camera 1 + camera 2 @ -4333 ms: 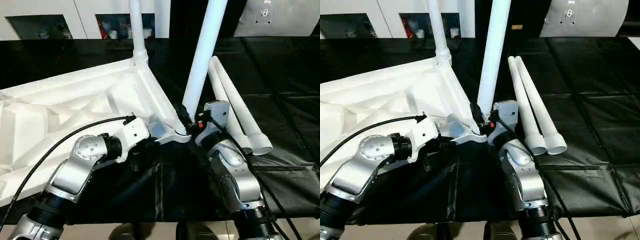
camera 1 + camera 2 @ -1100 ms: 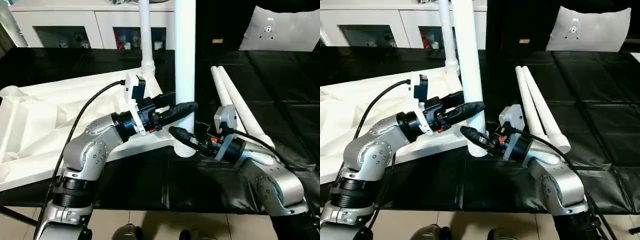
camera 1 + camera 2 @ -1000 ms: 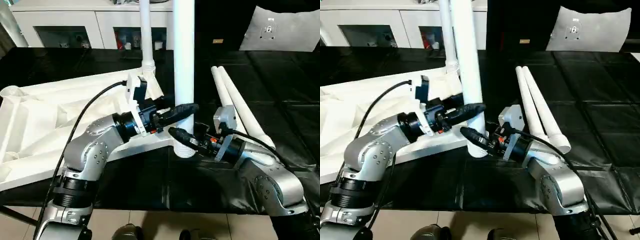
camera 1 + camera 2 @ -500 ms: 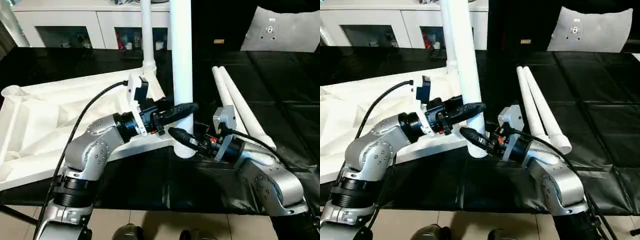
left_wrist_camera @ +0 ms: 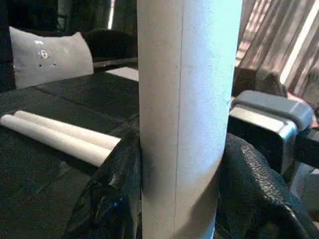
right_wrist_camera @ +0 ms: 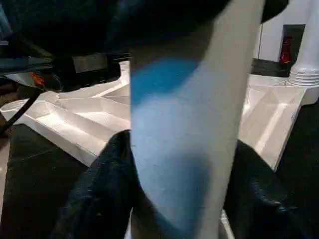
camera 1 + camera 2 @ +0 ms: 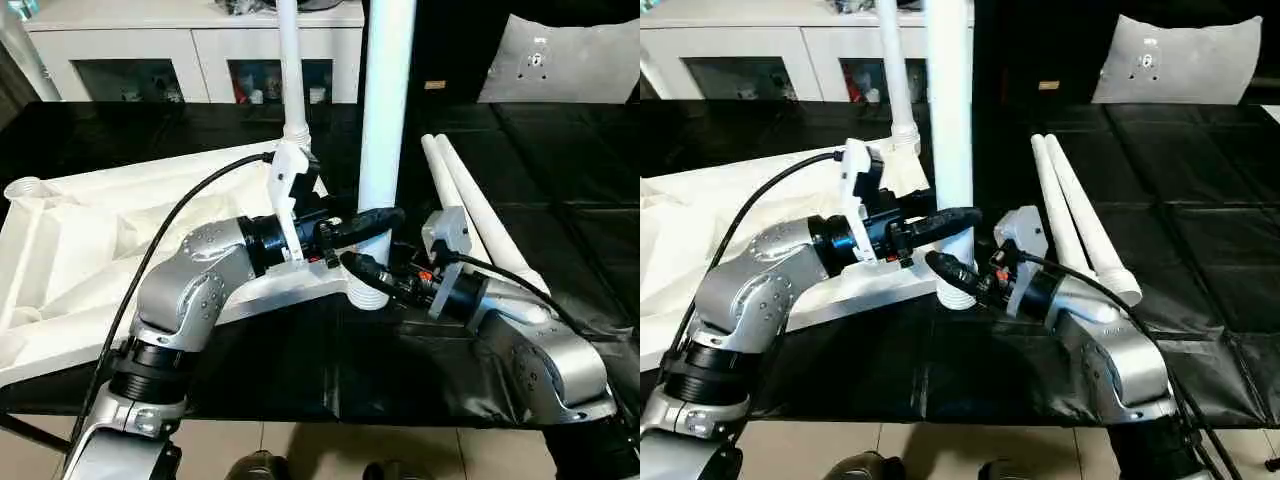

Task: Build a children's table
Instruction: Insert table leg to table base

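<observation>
Leg upright in corner socket; both grippers clamp it.

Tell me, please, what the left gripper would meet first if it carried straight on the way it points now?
The upright leg itself: the left gripper already has a finger on each side of it, and the left wrist view shows the leg filling the gap.

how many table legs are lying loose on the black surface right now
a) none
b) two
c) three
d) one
b) two spare legs lie side by side on the black surface to the right of the tabletop, apart from the two legs standing upright, one at the far corner and one at the near corner, gripped by the left gripper and right gripper.
</observation>
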Robot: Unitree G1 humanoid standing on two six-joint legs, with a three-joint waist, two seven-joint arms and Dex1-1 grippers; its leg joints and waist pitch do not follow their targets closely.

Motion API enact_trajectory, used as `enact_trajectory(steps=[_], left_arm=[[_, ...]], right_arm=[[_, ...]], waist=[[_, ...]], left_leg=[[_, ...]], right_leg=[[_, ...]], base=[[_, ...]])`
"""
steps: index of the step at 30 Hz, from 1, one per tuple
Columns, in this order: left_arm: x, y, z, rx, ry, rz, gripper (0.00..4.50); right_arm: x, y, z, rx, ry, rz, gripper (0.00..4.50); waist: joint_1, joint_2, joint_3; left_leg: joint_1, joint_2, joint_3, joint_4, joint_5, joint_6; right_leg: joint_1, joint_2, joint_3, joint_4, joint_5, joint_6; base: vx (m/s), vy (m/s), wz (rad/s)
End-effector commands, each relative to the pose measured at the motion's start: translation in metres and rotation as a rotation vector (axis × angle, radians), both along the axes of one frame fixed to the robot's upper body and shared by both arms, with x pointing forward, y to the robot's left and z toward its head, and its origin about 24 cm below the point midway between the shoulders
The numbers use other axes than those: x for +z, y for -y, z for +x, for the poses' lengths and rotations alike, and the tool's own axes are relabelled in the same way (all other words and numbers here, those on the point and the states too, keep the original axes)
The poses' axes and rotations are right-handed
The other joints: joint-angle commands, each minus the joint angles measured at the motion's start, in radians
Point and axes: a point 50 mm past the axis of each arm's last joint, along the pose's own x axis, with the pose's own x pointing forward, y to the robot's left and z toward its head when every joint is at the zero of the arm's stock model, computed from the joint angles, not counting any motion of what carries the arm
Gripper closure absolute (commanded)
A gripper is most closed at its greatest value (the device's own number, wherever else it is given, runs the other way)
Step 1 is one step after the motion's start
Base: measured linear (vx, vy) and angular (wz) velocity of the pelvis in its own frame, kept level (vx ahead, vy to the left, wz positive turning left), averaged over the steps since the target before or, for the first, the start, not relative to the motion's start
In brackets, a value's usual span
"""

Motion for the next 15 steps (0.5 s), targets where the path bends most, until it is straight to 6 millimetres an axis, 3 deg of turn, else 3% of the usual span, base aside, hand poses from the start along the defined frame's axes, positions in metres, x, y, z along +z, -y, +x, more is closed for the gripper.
enact_trajectory(steps=[1, 7, 15], left_arm=[[0.0030, -0.0093, 0.0057, 0.078, 0.023, 0.038, 2.62], [0.0034, -0.0091, 0.0052, 0.070, 0.025, 0.050, 2.63], [0.0008, -0.0073, 0.0014, 0.033, 0.029, 0.079, 2.63]], right_arm=[[0.0058, 0.0004, 0.0001, 0.012, 0.005, 0.007, 1.57], [0.0083, 0.0023, 0.0033, 0.003, -0.028, 0.001, 1.05], [0.0119, 0.0047, 0.0068, 0.038, -0.067, -0.040, 1.00]], waist=[[0.001, -0.015, -0.091], [0.003, -0.010, -0.094], [0.006, -0.012, -0.096]], left_leg=[[0.015, 0.078, -0.039, -0.057, -0.132, 0.065], [0.015, 0.078, -0.040, -0.057, -0.121, 0.066], [0.015, 0.077, -0.038, -0.055, -0.120, 0.062]], right_leg=[[0.048, -0.119, 0.061, -0.095, -0.336, -0.125], [0.048, -0.120, 0.060, -0.091, -0.313, -0.133], [0.049, -0.120, 0.061, -0.093, -0.331, -0.124]], base=[[0.000, 0.000, 0.00], [0.000, 0.000, 0.00], [0.000, 0.000, 0.00]])
